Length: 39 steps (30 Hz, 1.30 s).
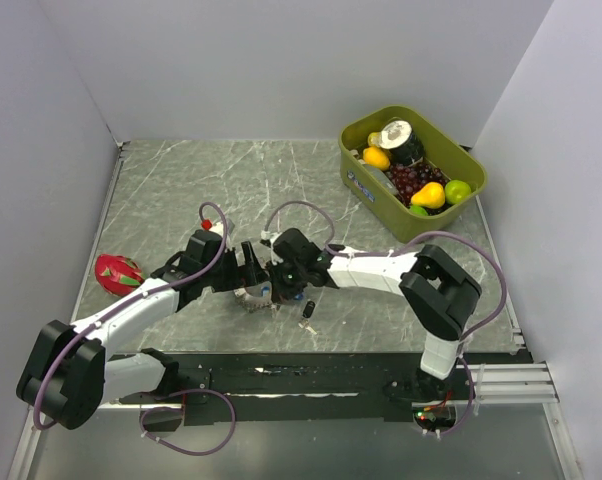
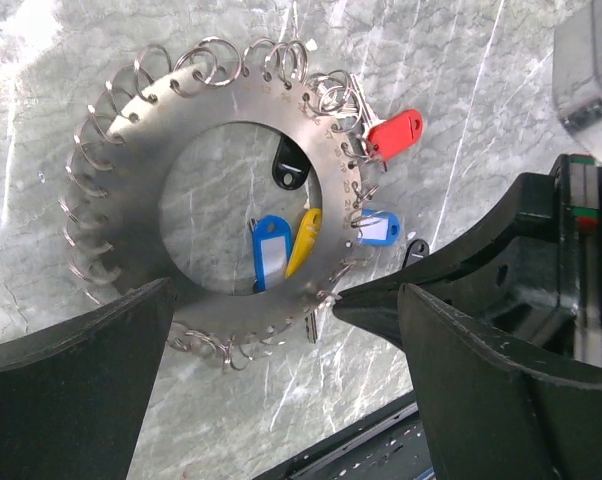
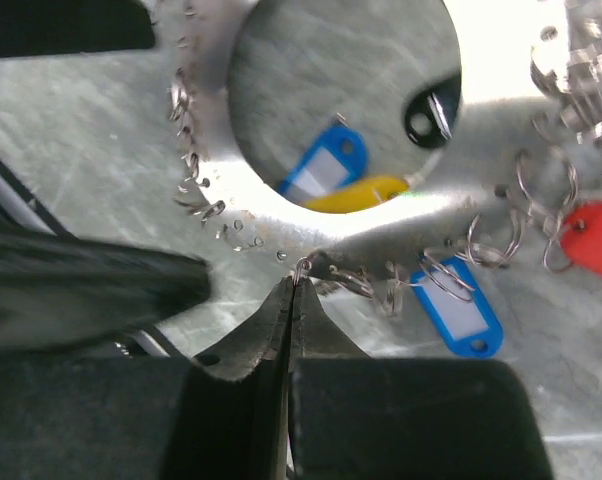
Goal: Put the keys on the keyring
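The keyring [image 2: 141, 200] is a flat grey metal ring with many small wire loops round its rim, lying on the marble table [image 1: 181, 190]. Key tags lie in its hole: blue [image 2: 269, 250], yellow [image 2: 303, 240] and black [image 2: 289, 165]. A red tag [image 2: 394, 130] and a second blue tag [image 2: 379, 226] hang from rim loops. A black key [image 1: 308, 310] lies apart on the table. My left gripper [image 2: 281, 300] is open wide, held above the table near the ring. My right gripper [image 3: 296, 278] is shut, its tips pinching one small rim loop of the keyring [image 3: 381, 250].
A green bin [image 1: 451, 195] of toy fruit stands at the back right. A red fruit-like object [image 1: 117, 273] lies at the left edge beside my left arm. Grey walls close in the table on three sides, and a black strip runs along its near edge.
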### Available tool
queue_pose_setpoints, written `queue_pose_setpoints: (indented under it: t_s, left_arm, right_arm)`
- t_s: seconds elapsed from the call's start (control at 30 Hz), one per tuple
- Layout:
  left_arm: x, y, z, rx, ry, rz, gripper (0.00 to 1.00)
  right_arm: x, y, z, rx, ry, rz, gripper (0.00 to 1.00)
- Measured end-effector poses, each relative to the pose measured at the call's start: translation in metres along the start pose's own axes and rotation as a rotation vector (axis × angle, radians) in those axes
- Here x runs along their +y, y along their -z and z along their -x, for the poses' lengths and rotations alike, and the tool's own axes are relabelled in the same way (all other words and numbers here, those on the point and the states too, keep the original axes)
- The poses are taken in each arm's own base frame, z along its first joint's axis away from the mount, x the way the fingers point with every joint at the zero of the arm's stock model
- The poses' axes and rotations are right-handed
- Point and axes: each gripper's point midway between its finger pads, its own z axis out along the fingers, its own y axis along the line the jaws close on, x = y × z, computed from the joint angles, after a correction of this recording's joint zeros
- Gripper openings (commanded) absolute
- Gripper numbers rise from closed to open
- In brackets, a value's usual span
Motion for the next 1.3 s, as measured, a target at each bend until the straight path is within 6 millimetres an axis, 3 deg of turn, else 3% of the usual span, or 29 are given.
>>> queue_pose_setpoints:
  t_s: [0.17,0.43,0.5,0.53,0.63,0.73,1.03,1.13,1.3]
  left_arm:
    - [0.002,0.0,0.0,0.0,-0.003,0.011,0.99]
    - [0.014,0.004,-0.008,0.026,-0.018,0.058,0.99]
    - [0.014,0.005,-0.009,0.029,-0.018,0.06,1.0]
    - [0.014,0.005,-0.009,0.029,-0.018,0.061,0.99]
    - [0.016,0.008,-0.011,0.035,-0.024,0.071,0.99]
    - [0.017,0.01,-0.012,0.04,-0.027,0.076,0.99]
    - [0.011,0.009,-0.005,0.009,-0.036,0.049,0.99]
    - [0.01,0.008,-0.003,0.002,-0.038,0.043,0.99]
    - [0.009,0.008,-0.002,-0.003,-0.032,0.043,1.0]
  right_arm:
    - [0.009,-0.002,0.009,0.042,0.064,0.032,0.0]
    - [0.008,-0.01,-0.001,0.177,0.121,0.061,0.0]
    - [0.007,-0.01,-0.005,0.193,0.124,0.062,0.14]
    - [0.007,-0.01,-0.006,0.199,0.122,0.063,0.26]
    - [0.006,-0.009,-0.007,0.203,0.116,0.06,0.42]
    - [0.004,-0.007,-0.004,0.192,0.101,0.053,0.49]
    - [0.025,0.029,0.015,0.058,0.059,0.172,0.5]
    - [0.018,0.042,0.026,-0.001,0.016,0.193,0.5]
    - [-0.009,0.052,0.035,-0.063,-0.083,0.173,0.5]
